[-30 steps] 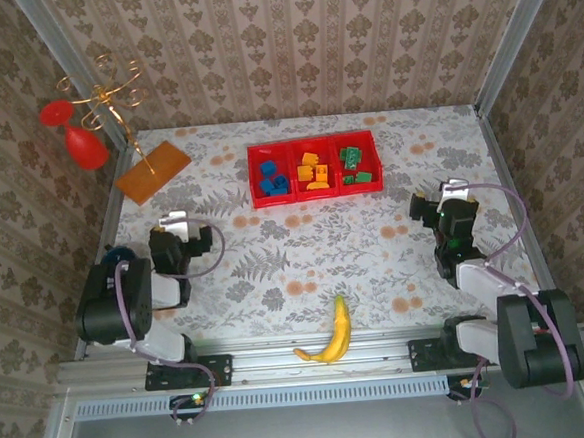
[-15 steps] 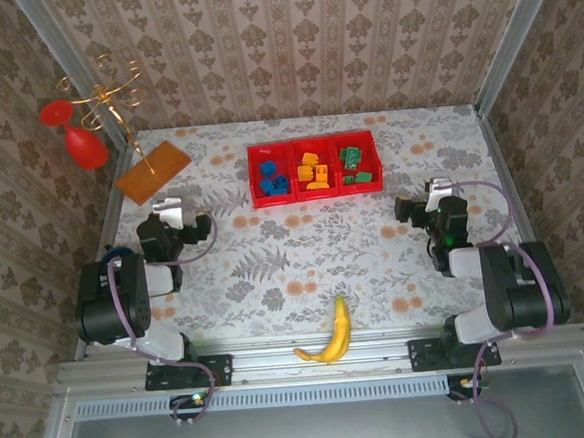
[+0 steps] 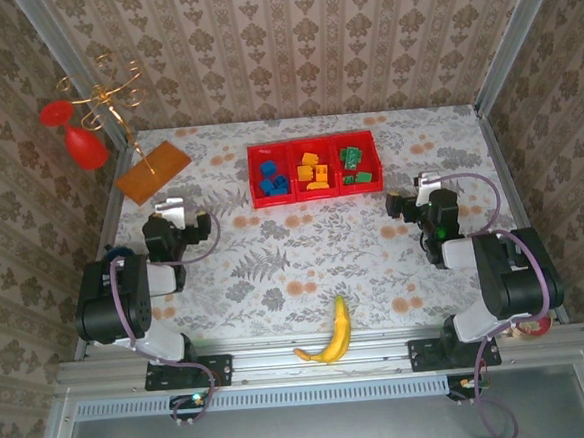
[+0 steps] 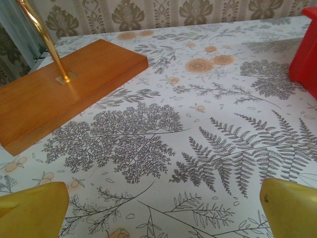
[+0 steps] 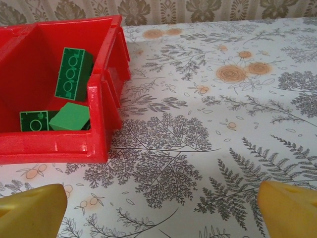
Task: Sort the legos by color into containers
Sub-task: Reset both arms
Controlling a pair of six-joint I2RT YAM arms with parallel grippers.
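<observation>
Legos (image 3: 314,170) are sitting sorted by colour in red tray (image 3: 307,143) compartments (blue, orange, green); sorting is looking finished. Left gripper (image 4: 163,213) and right gripper (image 5: 161,210) are hovering wide, empty; next move is likely just parking.

Ahead-left of the wide-spread yellow fingers (image 5: 30,206), a red tray (image 5: 74,146) compartment holds 3 green legos (image 5: 73,74); patterned tabletop (image 5: 223,124) elsewhere.

- Beige-and-brown damask wallpaper panels (image 3: 289,39) enclose the test cell on three sides.
- Slanting silver aluminium corner posts (image 3: 521,33) frame the back wall.
- A white tabletop sheet printed with grey ferns and orange flowers (image 3: 305,258) covers the work surface, evenly lit.
- A slotted silver aluminium rail (image 3: 272,366) runs along the near edge.
</observation>
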